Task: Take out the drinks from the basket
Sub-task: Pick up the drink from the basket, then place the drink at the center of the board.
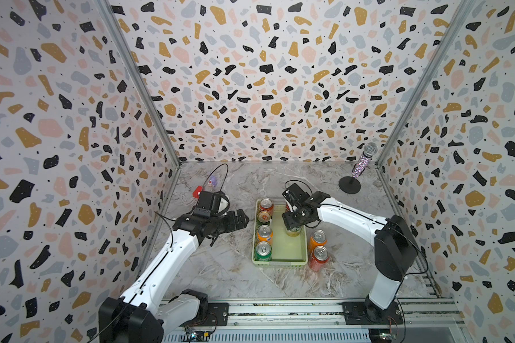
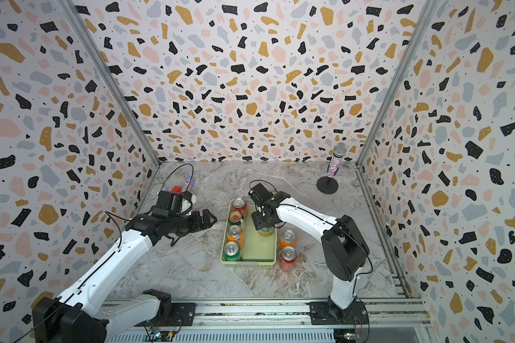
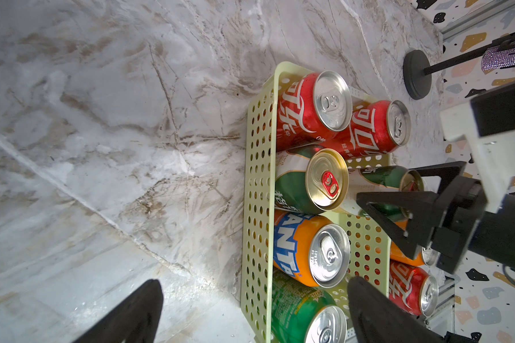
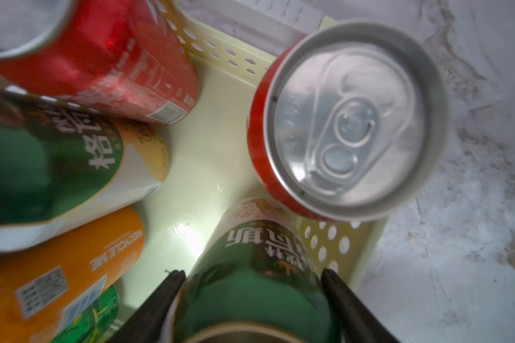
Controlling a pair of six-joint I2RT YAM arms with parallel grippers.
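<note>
Asker: What has your right claw got?

Me: My right claw (image 4: 252,273) is clamped on a dark green can (image 4: 250,303), one finger pressed to each side of it. That can sits in the right-hand row of the basket (image 1: 280,262), about midway along. Whether its base is off the basket floor, I cannot tell.

Asker: And the other one?

Me: My left claw (image 3: 254,281) hangs with its fingers wide apart and nothing between them. It is just to the left of the basket, above the bench (image 1: 220,267).

Asker: What else is in the basket?

Me: Four cans stand upright in a row along the left wall. From the far end there is the far red can (image 1: 265,204), then the other dark green can (image 1: 263,217) with a gold lid and red tab. After those come the orange can (image 1: 264,233) and the bright green can (image 1: 263,251), which is nearest my bases. The corner red can (image 4: 348,118) stands in the far right corner, just beyond the one I hold.

Asker: Are any out?

Me: Two. The loose orange can (image 1: 317,240) and the loose red can (image 1: 319,258) stand upright on the bench, close together. They are just beside the basket's right wall, the red one nearer to me.

Asker: Anything more on the bench?

Me: A glittery microphone (image 1: 363,161) stands on a black stand in the far right corner, well apart from the basket.
</note>
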